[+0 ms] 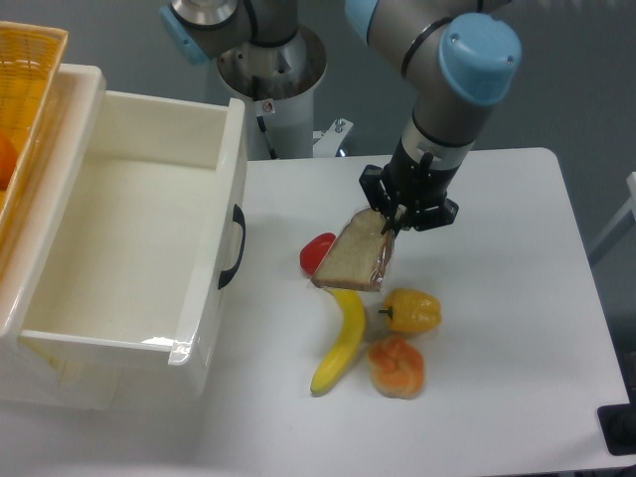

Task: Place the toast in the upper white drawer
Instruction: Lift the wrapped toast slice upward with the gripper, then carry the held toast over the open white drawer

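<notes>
The toast (354,256), a tan slice with a brown crust in clear plastic, hangs tilted from my gripper (391,223). The gripper is shut on its upper right edge and holds it above the table, over the banana's top end. The upper white drawer (129,238) stands pulled open at the left, its inside bare, its black handle (234,246) facing the toast. The toast is to the right of the drawer, apart from it.
On the white table (497,298) lie a banana (341,340), a yellow pepper (414,311), an orange lumpy pastry (397,367) and a red item (317,252) partly behind the toast. An orange wicker basket (25,89) sits at the far left above the drawer.
</notes>
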You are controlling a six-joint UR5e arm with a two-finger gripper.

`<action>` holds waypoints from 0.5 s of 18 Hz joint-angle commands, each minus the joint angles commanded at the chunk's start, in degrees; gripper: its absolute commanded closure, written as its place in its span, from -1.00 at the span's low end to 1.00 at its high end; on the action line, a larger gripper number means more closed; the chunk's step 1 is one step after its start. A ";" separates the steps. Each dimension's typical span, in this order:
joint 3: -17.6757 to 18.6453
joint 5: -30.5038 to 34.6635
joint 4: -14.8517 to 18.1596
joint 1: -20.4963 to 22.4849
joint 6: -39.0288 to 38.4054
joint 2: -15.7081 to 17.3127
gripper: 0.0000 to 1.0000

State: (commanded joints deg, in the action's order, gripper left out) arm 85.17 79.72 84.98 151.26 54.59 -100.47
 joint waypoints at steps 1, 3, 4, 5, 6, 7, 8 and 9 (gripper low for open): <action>-0.09 -0.17 0.35 -0.18 -0.88 0.79 1.00; -0.09 -2.36 0.71 -0.18 -1.50 2.63 1.00; -0.18 -3.42 1.49 -0.09 -2.12 3.34 1.00; -0.52 -3.51 2.72 -0.09 -2.38 3.96 1.00; -0.79 -3.60 4.12 0.00 -2.47 4.48 1.00; -1.23 -4.13 5.53 0.08 -2.91 5.01 1.00; -1.67 -5.26 6.59 0.26 -4.04 5.54 1.00; -2.19 -6.58 7.47 0.35 -5.36 6.33 1.00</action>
State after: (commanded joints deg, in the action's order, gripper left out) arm 82.97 73.14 92.45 151.61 49.23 -94.14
